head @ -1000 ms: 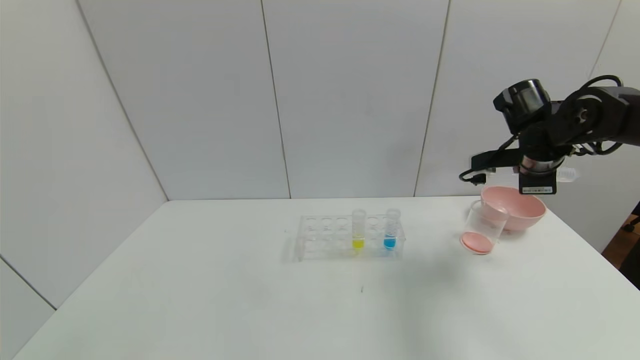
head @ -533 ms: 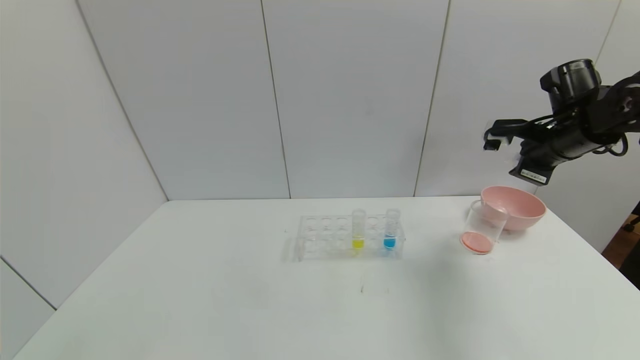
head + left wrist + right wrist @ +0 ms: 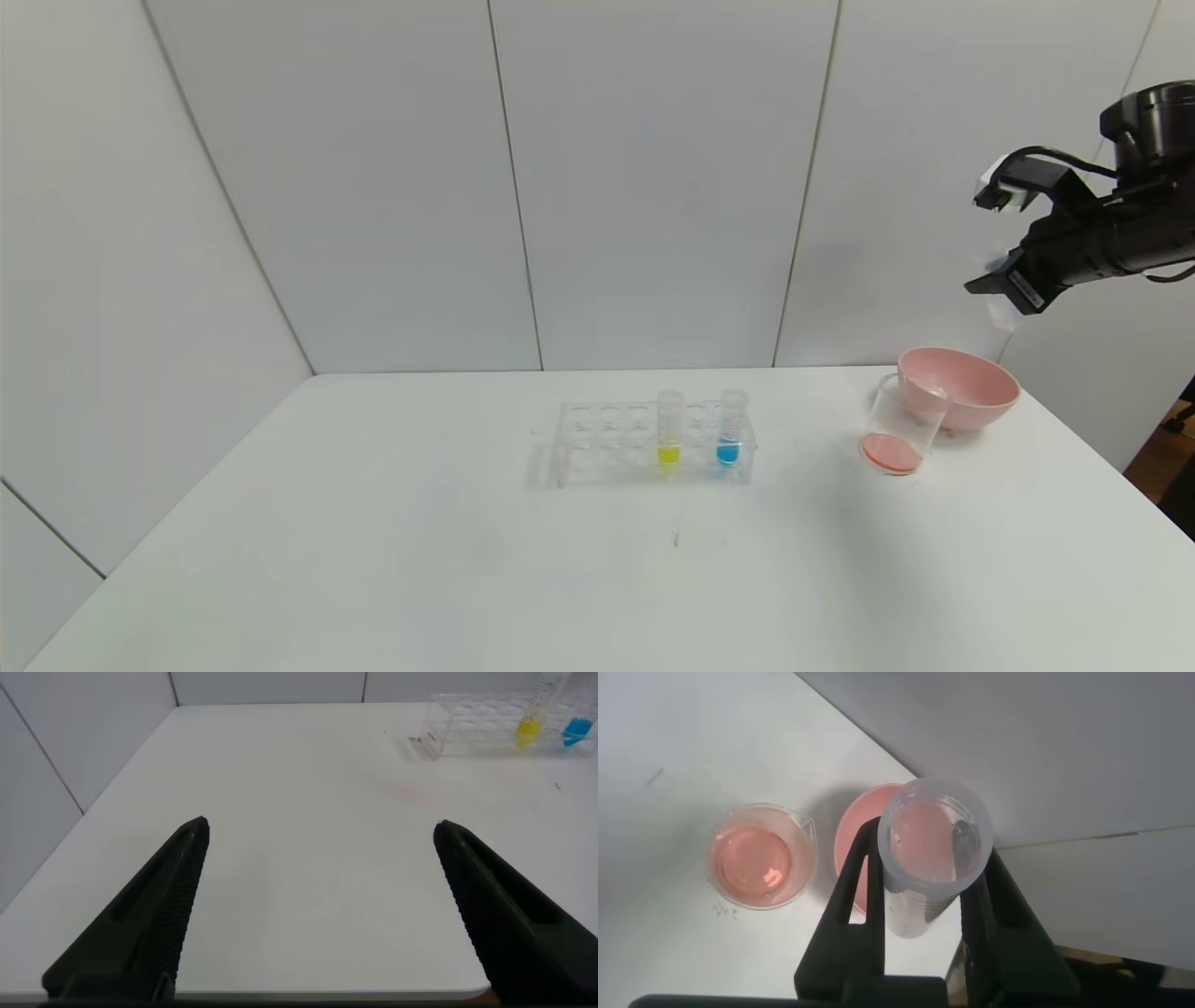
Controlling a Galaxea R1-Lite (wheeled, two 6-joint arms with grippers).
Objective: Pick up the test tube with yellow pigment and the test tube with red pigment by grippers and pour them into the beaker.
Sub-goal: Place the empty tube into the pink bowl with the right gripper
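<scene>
My right gripper had risen from above the bowl, pinching the emptied red tube; the beaker held red, yellow tube untouched. Left gripper idled, spread.

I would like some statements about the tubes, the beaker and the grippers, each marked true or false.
1. The right gripper holds an emptied tube. True.
2. The beaker is empty. False: it holds pinkish-red liquid.
3. The yellow tube stands in the rack. True.
4. The left gripper is shut on the blue tube. False: it is open over bare table, and the blue tube stands in the rack.
5. The right gripper is high above the pink bowl. True.
</scene>
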